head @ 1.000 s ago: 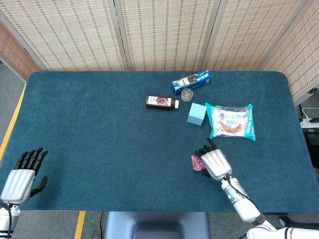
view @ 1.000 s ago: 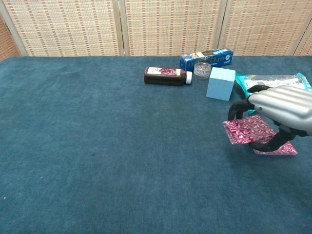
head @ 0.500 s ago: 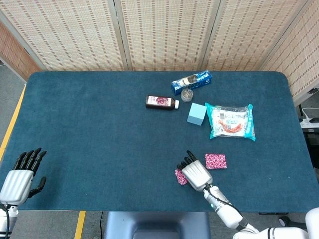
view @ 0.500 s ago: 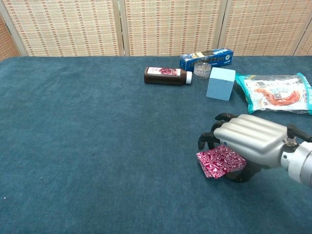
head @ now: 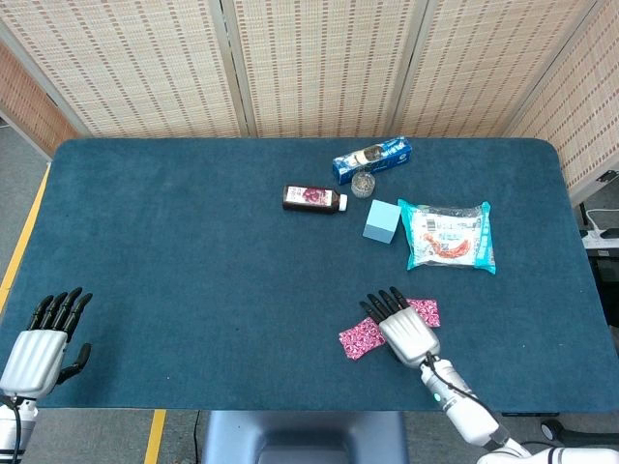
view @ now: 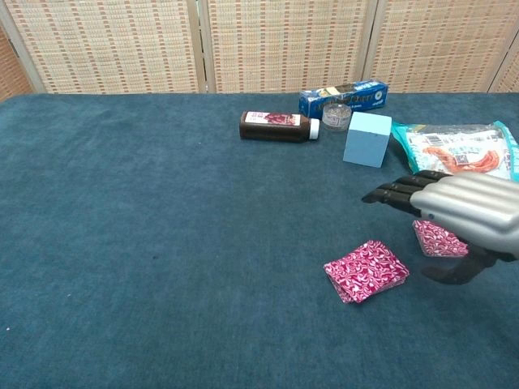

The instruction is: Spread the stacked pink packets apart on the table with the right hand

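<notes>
One pink packet (head: pixel 363 337) (view: pixel 366 270) lies flat on the blue cloth near the front edge. A second pink packet (head: pixel 425 311) (view: pixel 436 240) lies to its right, partly hidden by my right hand (head: pixel 404 327) (view: pixel 458 210). That hand hovers between and above the two packets, fingers stretched out and holding nothing. My left hand (head: pixel 41 343) rests at the front left corner of the table, fingers apart and empty; only the head view shows it.
At the back right of the table (head: pixel 174 242) lie a dark bottle (head: pixel 313 198), a blue box (head: pixel 372 158), a small glass jar (head: pixel 363 183), a light blue block (head: pixel 382 221) and a sausage pack (head: pixel 448 235).
My right hand carried one pink packet leftward off the other, set it down and let go. It has since lifted back to the right, fingers straightened.
</notes>
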Robot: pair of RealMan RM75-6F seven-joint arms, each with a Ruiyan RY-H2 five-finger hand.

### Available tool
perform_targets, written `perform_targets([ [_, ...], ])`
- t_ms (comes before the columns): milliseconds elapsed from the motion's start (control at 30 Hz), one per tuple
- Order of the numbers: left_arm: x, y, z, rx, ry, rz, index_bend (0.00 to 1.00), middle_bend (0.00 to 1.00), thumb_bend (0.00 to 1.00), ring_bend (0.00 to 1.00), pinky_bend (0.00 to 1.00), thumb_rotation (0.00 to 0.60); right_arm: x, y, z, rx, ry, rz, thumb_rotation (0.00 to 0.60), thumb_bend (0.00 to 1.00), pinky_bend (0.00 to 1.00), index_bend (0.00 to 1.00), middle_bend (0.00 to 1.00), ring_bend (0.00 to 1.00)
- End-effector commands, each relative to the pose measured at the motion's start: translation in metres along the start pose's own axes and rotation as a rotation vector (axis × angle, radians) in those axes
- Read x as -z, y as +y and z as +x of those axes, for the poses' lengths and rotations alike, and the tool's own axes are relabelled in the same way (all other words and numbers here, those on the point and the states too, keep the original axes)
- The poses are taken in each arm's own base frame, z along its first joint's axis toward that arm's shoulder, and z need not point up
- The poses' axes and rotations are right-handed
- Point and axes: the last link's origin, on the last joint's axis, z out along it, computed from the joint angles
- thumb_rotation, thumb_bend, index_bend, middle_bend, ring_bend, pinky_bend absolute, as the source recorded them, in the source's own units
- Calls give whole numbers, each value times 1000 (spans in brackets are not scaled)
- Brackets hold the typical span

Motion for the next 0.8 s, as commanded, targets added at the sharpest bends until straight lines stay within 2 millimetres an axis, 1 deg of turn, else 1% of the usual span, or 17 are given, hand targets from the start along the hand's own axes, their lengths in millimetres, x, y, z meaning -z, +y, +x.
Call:
perform_targets([
  [33, 0, 1, -1, -4, -5, -2, 0, 0, 443, 0, 72, 600, 4, 26, -1, -27, -9, -81, 600, 237, 0, 0, 29, 0],
  [167, 0, 2, -3, -9, -13, -9, 0, 0, 442, 0, 73, 600, 3, 51, -12, -24, -63, -140, 600, 237, 0, 0, 26, 0],
  [333, 0, 3, -3, -7, -10, -5, 0, 0, 443, 0, 73, 600, 1, 65, -24, -32, -102, -168, 600, 237, 0, 0, 25, 0],
  [433, 0, 3, -3, -9, -10, -3, 0, 0, 442, 0, 72, 600, -1, 67, -27, -38, -106, -167, 600, 237, 0, 0, 34, 0],
  [500, 0, 3, -3, -10, -12, -5, 0, 0, 442, 0, 73, 600, -2, 66, -27, -43, -100, -164, 600, 236, 0, 3, 73, 2],
  [700, 0, 3, -3, -10, -12, -7, 0, 0, 442, 0, 73, 600, -6, 65, -32, -52, -101, -165, 600, 236, 0, 96, 194, 60],
  [800, 0, 2, -3, -9, -11, -5, 0, 0, 443, 0, 73, 600, -8, 62, -32, -55, -96, -161, 600, 236, 0, 131, 217, 72],
])
